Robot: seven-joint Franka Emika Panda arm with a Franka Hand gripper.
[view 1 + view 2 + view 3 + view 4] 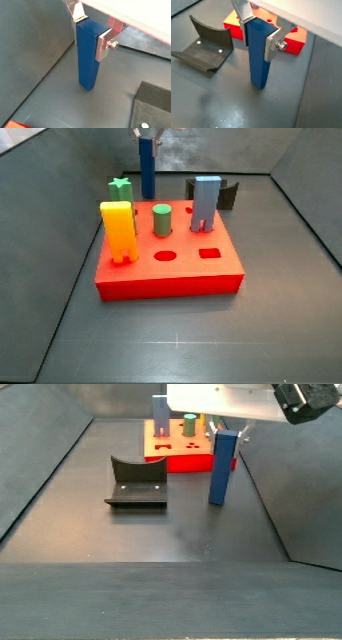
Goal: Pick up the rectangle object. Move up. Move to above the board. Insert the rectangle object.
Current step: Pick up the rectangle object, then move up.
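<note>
The rectangle object [87,57] is a tall dark blue bar, upright, with its lower end at or just above the grey floor. My gripper [92,34] is shut on its upper end, one silver finger [103,46] on each side; both wrist views show this [259,34]. The board [174,278] is a flat red block with a free round hole [166,255] and square hole [210,253]. The bar [222,469] stands off the board, a clear gap away from its edge [187,462]. In a side view it [146,173] rises behind the board under my gripper [144,138].
On the board stand a yellow-orange notched block [119,228], a green cylinder [162,220], a grey-blue arch block [205,203] and a green star piece [120,188]. The fixture [136,484] stands on the floor beside the board. Grey walls enclose the floor.
</note>
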